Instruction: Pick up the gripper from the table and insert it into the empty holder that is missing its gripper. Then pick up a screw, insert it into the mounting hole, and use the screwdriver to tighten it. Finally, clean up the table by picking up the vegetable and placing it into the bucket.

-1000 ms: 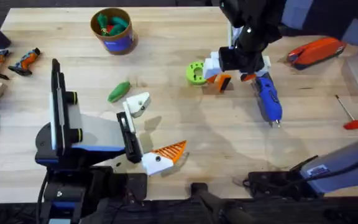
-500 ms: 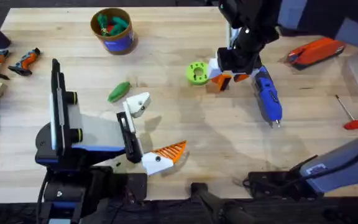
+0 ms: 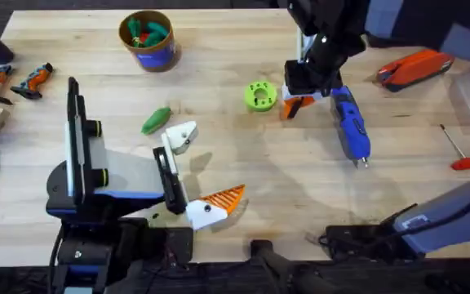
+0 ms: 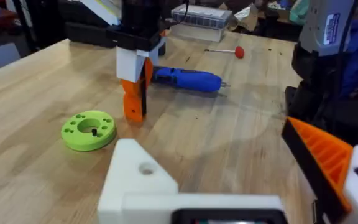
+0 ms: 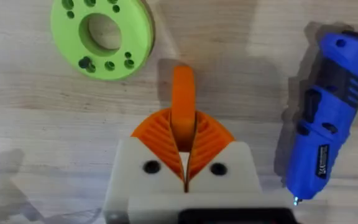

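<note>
**Right arm pinches the orange gripper upright beside the green disc**

In the overhead view, going left to right: the bucket (image 3: 148, 39) stands at the upper left of the table (image 3: 219, 122), with small green and red pieces inside it; below it, left of centre, the vegetable (image 3: 156, 119) lies on the bare wood; the left arm rests folded at the lower left, its forearm stretched toward the middle of the frame; its left gripper (image 3: 192, 175) stands wide open and holds nothing, one side being the holder (image 3: 181, 136), bare and white, the other tipped with an orange ribbed wedge (image 3: 224, 198). Right of centre lies the green disc (image 3: 260, 95); just beside it the right arm reaches down from the upper right, steeply, and the right gripper (image 3: 303, 91) is closed tight around the gripper (image 3: 292, 107), which stands on end with its lower tip at the table; the right wrist view shows the orange pads (image 5: 154, 134) pressed against both its sides. Next comes the screwdriver (image 3: 352, 128), lying flat, bit toward the lower edge; at the far right lies a thin rod with a red handle (image 3: 460, 152).
</note>
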`<state>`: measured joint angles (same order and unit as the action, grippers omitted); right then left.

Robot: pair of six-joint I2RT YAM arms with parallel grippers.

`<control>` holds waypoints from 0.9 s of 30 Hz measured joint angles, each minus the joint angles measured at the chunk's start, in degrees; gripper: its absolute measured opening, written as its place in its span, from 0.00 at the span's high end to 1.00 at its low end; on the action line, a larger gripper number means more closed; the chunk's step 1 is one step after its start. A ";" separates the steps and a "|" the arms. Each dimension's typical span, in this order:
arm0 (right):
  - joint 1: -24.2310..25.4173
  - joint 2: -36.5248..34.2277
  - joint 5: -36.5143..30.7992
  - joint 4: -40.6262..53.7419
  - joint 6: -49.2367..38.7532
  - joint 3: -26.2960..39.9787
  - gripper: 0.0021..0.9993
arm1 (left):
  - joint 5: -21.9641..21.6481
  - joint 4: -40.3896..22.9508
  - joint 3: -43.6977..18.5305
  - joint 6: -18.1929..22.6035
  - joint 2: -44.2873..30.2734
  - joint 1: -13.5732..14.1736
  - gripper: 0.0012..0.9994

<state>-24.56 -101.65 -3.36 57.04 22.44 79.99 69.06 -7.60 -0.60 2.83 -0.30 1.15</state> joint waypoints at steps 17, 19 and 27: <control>-0.02 15.16 0.40 2.84 0.00 0.03 0.99 | -0.01 0.00 0.00 0.00 0.00 0.00 0.01; -0.02 18.67 1.23 2.89 0.00 0.05 0.99 | 0.00 0.00 0.00 0.00 -0.01 0.00 0.01; 0.00 27.44 4.13 2.84 0.04 0.11 0.99 | 0.00 0.00 0.00 0.00 -0.02 0.00 0.01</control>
<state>-24.56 -74.21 0.77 59.88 22.48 80.09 69.06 -7.60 -0.60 2.83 -0.32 1.15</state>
